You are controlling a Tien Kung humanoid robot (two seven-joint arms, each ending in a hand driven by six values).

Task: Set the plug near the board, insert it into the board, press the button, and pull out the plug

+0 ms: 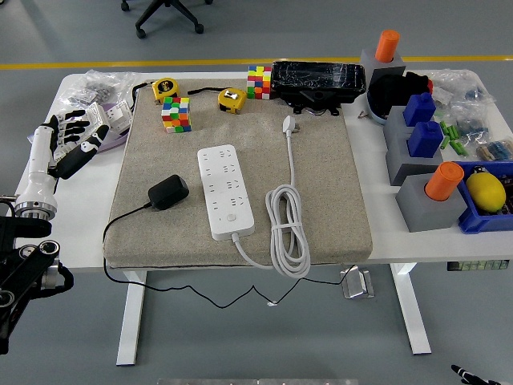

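A black plug adapter (167, 192) lies on the beige mat (329, 200), its thin black cable running off the mat's front edge. It sits just left of the white power strip (225, 191), apart from it. The strip's round button (232, 217) is near its front end. The strip's white cord (288, 228) is coiled to its right, with its own white plug (288, 123) at the mat's back. My left hand (70, 140) is open and empty at the table's left edge, well left of the adapter. My right hand is out of view but for its fingertips at the bottom right corner.
Two Rubik's cubes (176, 114) (259, 82), two yellow tape measures (163, 87) (230, 99) and a black case (317, 80) lie at the back. Plastic bags and boxes (100, 100) lie behind my left hand. Grey blocks with orange and blue pegs (426, 196) stand at the right.
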